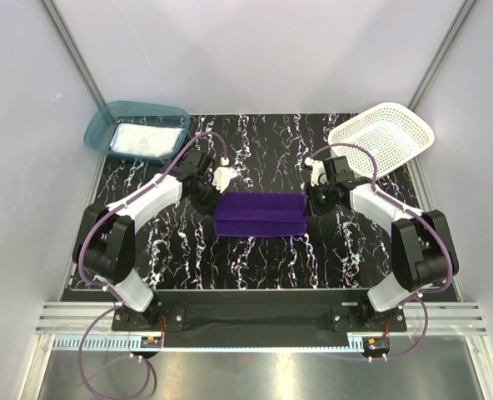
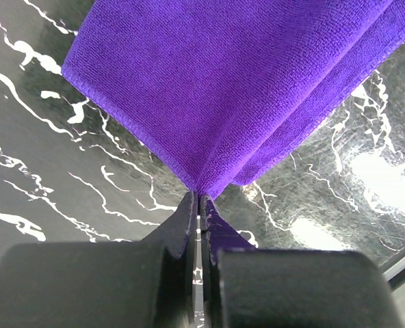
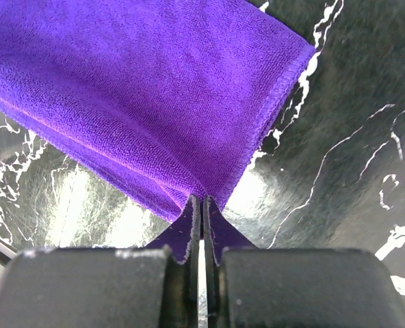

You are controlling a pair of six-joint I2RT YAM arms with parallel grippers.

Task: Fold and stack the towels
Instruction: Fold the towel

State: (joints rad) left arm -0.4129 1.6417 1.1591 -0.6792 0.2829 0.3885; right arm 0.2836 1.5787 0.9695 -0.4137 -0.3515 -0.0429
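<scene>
The deep purple towel (image 1: 259, 215) lies folded in a band across the middle of the black marble table. My left gripper (image 1: 216, 202) is shut on its left corner, seen in the left wrist view (image 2: 198, 195) with the purple towel (image 2: 230, 89) spreading away from the tips. My right gripper (image 1: 307, 202) is shut on its right corner, seen in the right wrist view (image 3: 202, 199) with the purple towel (image 3: 141, 96) ahead. A white towel (image 1: 149, 137) lies in the teal bin. The light blue towel is out of view.
The teal translucent bin (image 1: 96, 131) stands at the back left corner. The white mesh basket (image 1: 383, 138) stands at the back right, tilted. Grey walls close in the table on three sides.
</scene>
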